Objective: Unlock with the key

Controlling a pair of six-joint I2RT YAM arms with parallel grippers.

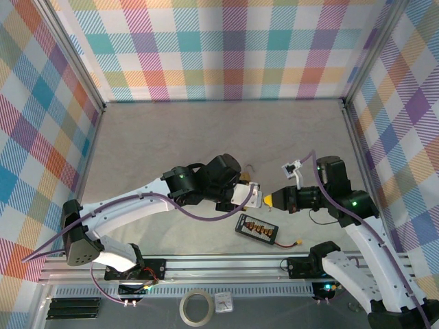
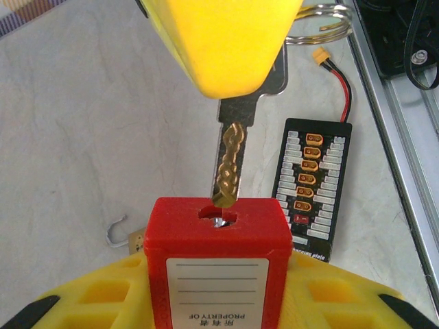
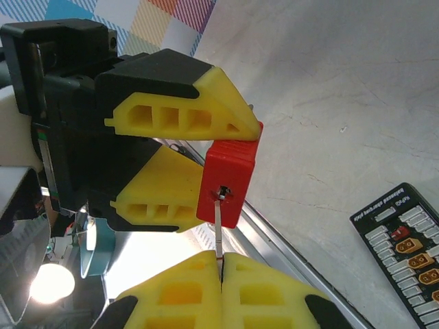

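Note:
The red padlock (image 2: 216, 264) is held, keyhole towards my right gripper, between the yellow fingers (image 3: 171, 116) of my left gripper (image 2: 216, 291), which is shut on its body. My right gripper (image 3: 221, 264) is shut on the head of the key (image 3: 219, 226), a thin silvery blade. The key's tip (image 2: 225, 195) sits at the mouth of the keyhole (image 3: 223, 194), with most of the blade outside. In the top view the left gripper (image 1: 247, 197) and the right gripper (image 1: 269, 200) meet tip to tip near the front middle of the table, well above its surface.
A brass padlock (image 2: 136, 240) with an open shackle lies on the table just behind the red one. A black connector board (image 1: 256, 229) with a red-and-black lead lies in front of the grippers. The aluminium front rail (image 1: 219, 264) runs along the near edge.

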